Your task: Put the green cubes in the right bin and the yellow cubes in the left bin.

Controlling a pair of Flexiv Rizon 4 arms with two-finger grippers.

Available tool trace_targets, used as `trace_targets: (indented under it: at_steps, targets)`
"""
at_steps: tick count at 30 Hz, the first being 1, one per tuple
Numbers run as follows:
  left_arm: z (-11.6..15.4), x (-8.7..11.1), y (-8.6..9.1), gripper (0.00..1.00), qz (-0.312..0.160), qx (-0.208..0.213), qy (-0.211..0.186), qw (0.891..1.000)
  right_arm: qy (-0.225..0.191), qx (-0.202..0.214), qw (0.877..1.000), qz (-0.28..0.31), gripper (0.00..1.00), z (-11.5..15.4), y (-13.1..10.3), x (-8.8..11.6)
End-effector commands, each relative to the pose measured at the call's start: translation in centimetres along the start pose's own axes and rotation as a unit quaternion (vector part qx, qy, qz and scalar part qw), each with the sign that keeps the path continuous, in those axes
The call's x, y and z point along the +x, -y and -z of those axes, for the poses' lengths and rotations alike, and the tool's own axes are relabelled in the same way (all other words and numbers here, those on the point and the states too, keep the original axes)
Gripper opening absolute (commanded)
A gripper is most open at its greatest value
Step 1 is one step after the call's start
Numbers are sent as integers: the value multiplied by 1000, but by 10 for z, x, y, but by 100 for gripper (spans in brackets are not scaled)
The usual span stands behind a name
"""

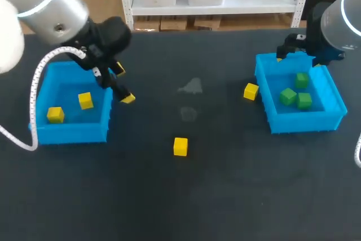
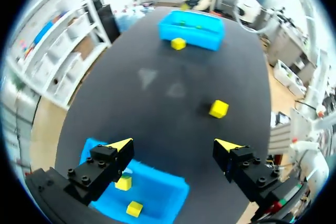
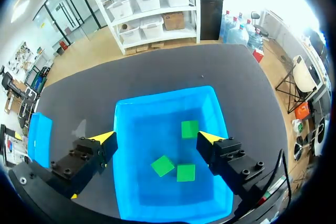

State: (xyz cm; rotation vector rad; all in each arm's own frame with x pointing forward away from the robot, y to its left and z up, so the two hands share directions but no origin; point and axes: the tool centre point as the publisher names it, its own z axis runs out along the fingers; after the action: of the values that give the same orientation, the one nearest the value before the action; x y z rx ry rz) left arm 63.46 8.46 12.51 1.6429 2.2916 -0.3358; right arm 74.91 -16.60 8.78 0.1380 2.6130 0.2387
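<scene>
Dark counter [image 1: 186, 196] carries two blue bins. The left bin [image 1: 72, 134] holds two yellow cubes [image 1: 85, 100]; the right bin [image 1: 307, 121] holds three green cubes [image 1: 287, 96]. A loose yellow cube [image 1: 180, 146] lies near the middle, well apart from both bins, and a stray yellow cube [image 1: 251, 91] sits just beside the right bin's left wall.

The left jaws hang wide open and empty over the left bin's right edge. The right jaws are equally wide and empty above the right bin.

The cubes look small, rigid and light, so a gentle pinch from above across two opposite flat faces should hold. For the stray one, I would grip the near and far faces to keep clear of the wall.
</scene>
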Motion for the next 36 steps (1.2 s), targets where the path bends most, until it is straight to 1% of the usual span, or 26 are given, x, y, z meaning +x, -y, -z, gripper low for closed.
trace_targets:
  at_steps: [1, 6, 11, 17, 20, 23, 27, 29, 34, 36]
  targets:
    - [-3, -13, 17, 100, -19, 22, -14, 999, 3, 1, 1000, 0, 100, 0, 0, 1]
    - [-11, -25, 41, 100, -31, 46, -31, 998, 3, 1, 1000, 0, 100, 0, 0, 1]
    - [-28, -27, 57, 100, -48, 47, -47, 997, 3, 1, 1000, 0, 100, 0, 0, 1]
    - [-55, -22, 70, 100, -56, 48, -69, 995, 3, 1, 1000, 0, 100, 0, 0, 1]
    - [-71, -22, 75, 100, -62, 43, -73, 994, 3, 1, 1000, 0, 100, 0, 0, 1]
    - [-88, -24, 78, 100, -64, 32, -79, 994, 3, 1, 1000, 0, 100, 0, 0, 1]
    - [-111, -31, 79, 100, -52, 29, -90, 994, 3, 1, 1000, 0, 100, 0, 0, 1]
    - [-120, -36, 80, 100, -53, 26, -89, 994, 3, 1, 1000, 0, 100, 0, 0, 1]
    - [-126, -43, 89, 100, -53, 33, -89, 994, 3, 1, 1000, 0, 100, 0, 0, 1]
    - [-126, -43, 95, 100, -68, 38, -90, 993, 3, 1, 1000, 0, 100, 0, 0, 1]
